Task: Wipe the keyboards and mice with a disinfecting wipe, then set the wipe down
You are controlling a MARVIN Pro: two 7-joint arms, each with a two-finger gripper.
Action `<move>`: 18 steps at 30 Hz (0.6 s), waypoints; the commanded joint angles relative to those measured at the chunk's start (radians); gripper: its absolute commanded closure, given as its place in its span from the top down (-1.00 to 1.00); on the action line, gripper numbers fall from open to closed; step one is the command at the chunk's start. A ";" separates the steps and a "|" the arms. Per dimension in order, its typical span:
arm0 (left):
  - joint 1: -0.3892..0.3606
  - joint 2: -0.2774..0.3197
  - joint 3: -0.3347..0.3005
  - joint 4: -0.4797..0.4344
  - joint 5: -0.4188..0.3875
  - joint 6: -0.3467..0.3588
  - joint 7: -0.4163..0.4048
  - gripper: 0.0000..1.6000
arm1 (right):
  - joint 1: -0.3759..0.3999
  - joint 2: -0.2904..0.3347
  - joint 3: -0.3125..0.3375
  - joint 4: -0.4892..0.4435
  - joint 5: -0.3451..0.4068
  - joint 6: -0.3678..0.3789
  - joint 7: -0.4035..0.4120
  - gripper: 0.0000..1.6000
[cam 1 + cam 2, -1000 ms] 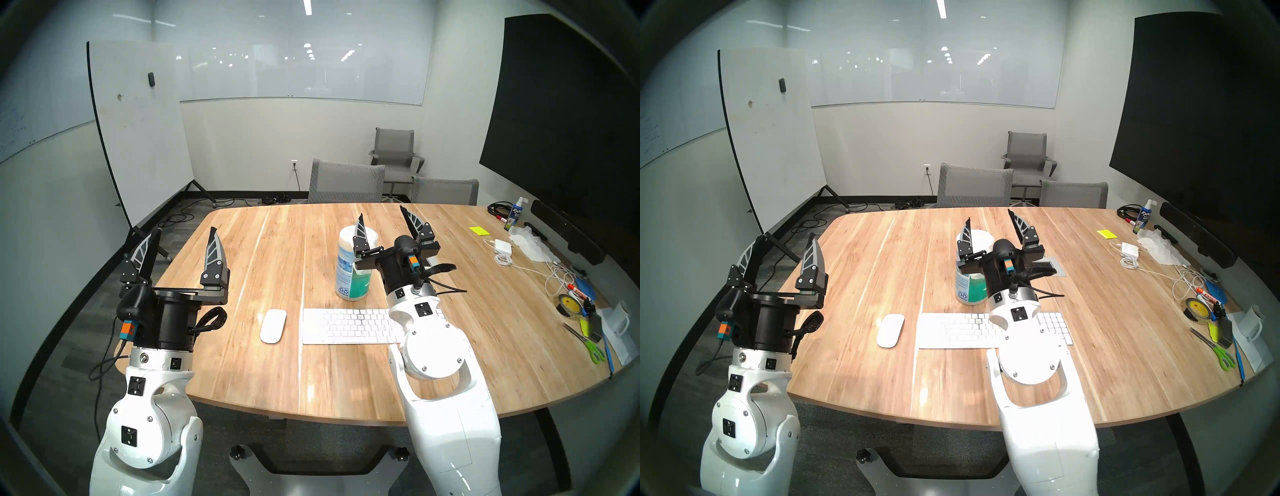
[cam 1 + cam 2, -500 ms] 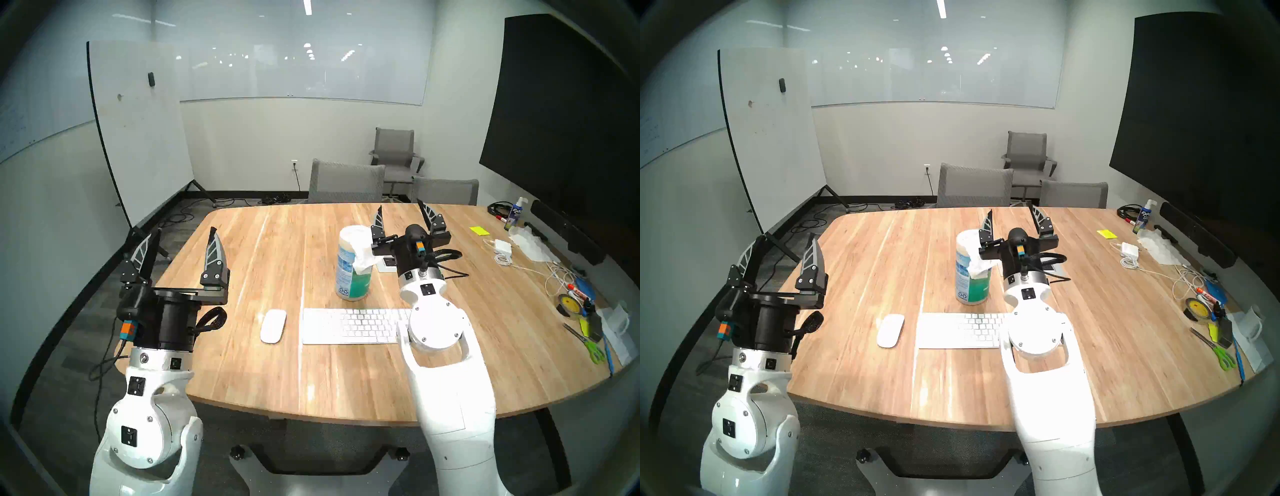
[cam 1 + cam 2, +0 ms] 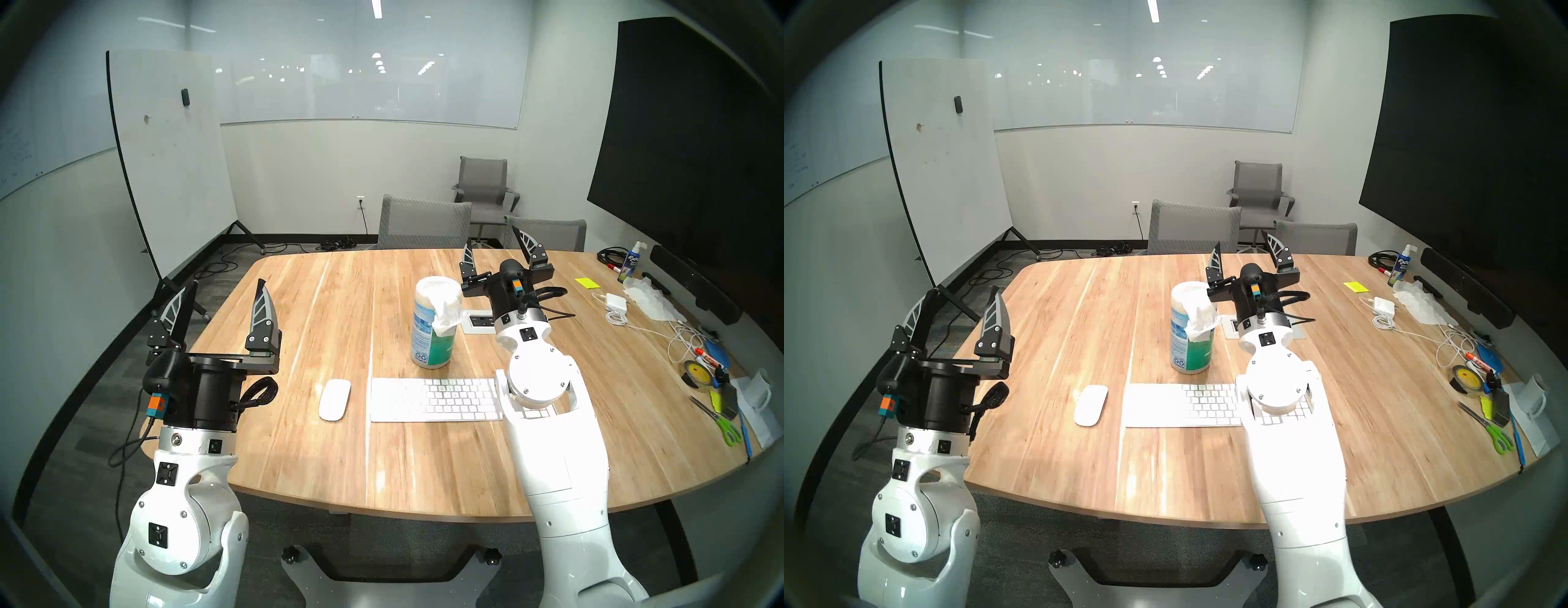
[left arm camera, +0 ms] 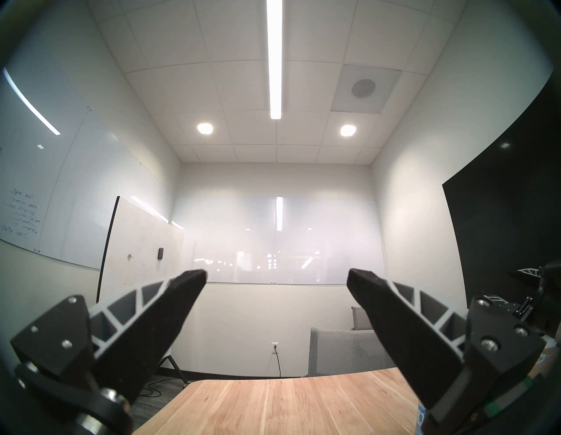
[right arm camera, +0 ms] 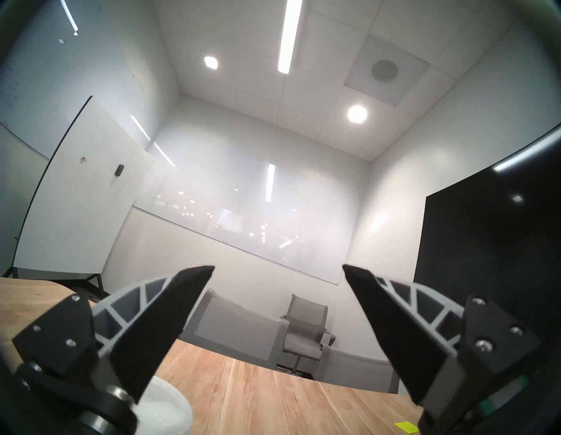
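Glossy white arm shells with screwed round joint caps, black wrist housings, braided black cables, ribbed grey-black fingers (image 3: 264,312).

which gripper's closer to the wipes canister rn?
Right. The right gripper hangs open just beyond the wipes canister, to its right; the left gripper is open, well off to the canister's left.

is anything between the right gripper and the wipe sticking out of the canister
Nothing visible. The right gripper, jaws open, is up beside and beyond the canister; the wipe hangs from the canister's top on the gripper's side, with only open air between them.
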 commanded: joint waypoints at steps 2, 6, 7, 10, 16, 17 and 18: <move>0.002 -0.002 0.000 -0.022 -0.001 -0.003 0.001 1.00 | 0.058 0.010 0.009 -0.071 0.043 0.010 0.051 1.00; 0.002 -0.002 0.000 -0.022 -0.001 -0.003 0.001 1.00 | 0.026 0.036 0.066 -0.127 0.079 0.027 0.073 1.00; 0.002 -0.002 0.000 -0.022 -0.001 -0.004 0.001 1.00 | 0.019 0.042 0.077 -0.130 0.085 0.020 0.074 1.00; 0.003 -0.002 0.000 -0.023 -0.001 -0.003 0.001 1.00 | -0.019 0.058 0.111 -0.170 0.113 0.044 0.106 1.00; 0.003 -0.002 0.000 -0.024 -0.001 -0.003 0.001 1.00 | -0.067 0.072 0.155 -0.227 0.162 0.105 0.168 1.00; 0.004 -0.002 0.000 -0.024 -0.001 -0.003 0.002 1.00 | -0.075 0.076 0.164 -0.243 0.179 0.133 0.195 1.00; 0.004 -0.002 0.000 -0.024 -0.001 -0.003 0.002 1.00 | -0.075 0.076 0.164 -0.243 0.179 0.133 0.195 1.00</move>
